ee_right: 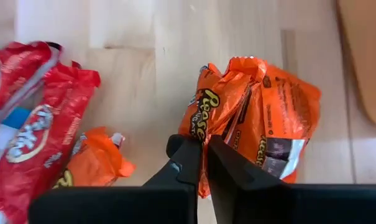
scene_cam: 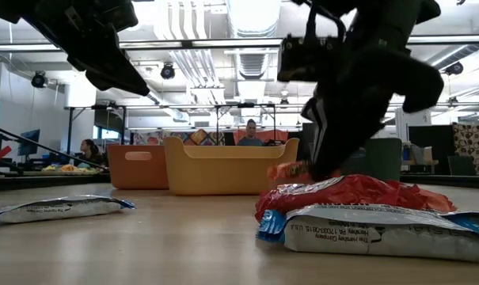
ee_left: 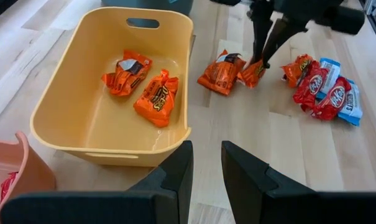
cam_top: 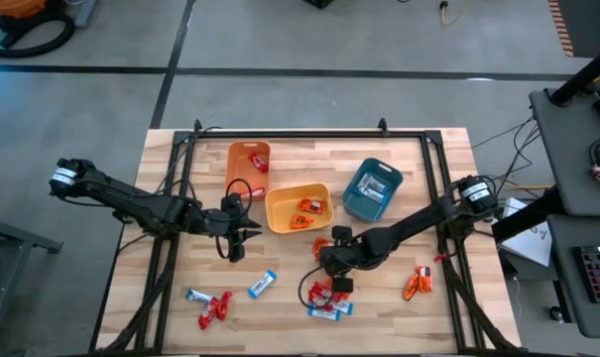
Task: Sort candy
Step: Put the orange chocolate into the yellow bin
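- The high view takes in the whole counter [cam_top: 419, 317]: an orange bin [cam_top: 246, 165], a yellow bin [cam_top: 298, 207] and a teal bin [cam_top: 371, 188] stand in a row toward the far side, with candy scattered nearer the front.
- In that view the right gripper [cam_top: 331, 252] is down just in front of the yellow bin, beside a pile of red and blue-and-white candy [cam_top: 329, 297].
- Only the right wrist view settles its grip: the jaws are pinched together on the edge of an orange packet [ee_right: 237, 124], which is held just off the wood against another orange packet, with red wrappers [ee_right: 32, 130] near it.
- The left wrist view shows the same pinch from across the counter: the right arm's dark fingers [ee_left: 262, 37] meet on a packet [ee_left: 252, 70] beside a second orange packet [ee_left: 220, 73].
- The left gripper [cam_top: 236, 245] hovers in front of the orange bin; its jaws stand slightly apart, holding nothing.
- The left wrist view shows two orange packets [ee_left: 141, 84] inside the yellow bin.
- The high view shows red candy in the orange bin, a bar in the teal bin, a stray orange pair [cam_top: 418, 283] at the right and a blue-and-white bar [cam_top: 263, 285] at the front left.
- The low view shows a blue-and-white bar [scene_cam: 374, 229] in front of red wrappers, and people seated behind the bins.
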You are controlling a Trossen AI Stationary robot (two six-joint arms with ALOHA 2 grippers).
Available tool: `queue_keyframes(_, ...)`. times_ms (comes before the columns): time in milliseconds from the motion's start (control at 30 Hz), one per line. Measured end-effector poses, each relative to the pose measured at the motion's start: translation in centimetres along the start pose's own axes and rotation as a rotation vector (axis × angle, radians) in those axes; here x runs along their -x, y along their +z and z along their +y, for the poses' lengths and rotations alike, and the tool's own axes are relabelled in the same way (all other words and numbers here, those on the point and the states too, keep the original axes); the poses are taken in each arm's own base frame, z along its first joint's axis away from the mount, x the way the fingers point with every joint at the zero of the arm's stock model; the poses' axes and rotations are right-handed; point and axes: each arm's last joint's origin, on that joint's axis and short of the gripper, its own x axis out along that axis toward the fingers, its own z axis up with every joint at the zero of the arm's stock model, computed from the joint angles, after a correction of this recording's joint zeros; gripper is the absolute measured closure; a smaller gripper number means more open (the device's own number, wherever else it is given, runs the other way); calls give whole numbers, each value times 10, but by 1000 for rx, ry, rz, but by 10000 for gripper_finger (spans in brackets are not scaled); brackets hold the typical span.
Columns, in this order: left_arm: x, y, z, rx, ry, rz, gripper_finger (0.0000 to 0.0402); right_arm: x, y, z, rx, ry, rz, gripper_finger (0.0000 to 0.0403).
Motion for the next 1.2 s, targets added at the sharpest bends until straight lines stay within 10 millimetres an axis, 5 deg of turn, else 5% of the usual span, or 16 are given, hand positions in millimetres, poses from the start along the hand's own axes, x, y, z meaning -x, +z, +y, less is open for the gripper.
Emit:
queue_keyframes(233, 0, 0, 0, -1, 1, 5, 333, 31, 10, -3, 32, 7, -100, 390)
queue_keyframes(433, 0, 0, 0, 9, 1, 4, 333, 51, 27, -17, 108, -205, -227, 390)
queue_keyframes(867, 0, -2, -4, 88, -158, 73, 333, 47, 48, -82, 32, -436, -285, 390)
queue_keyframes(1200, 1, -6, -5, 256, -173, 136, 333, 44, 50, -96, -8, -456, -279, 390)
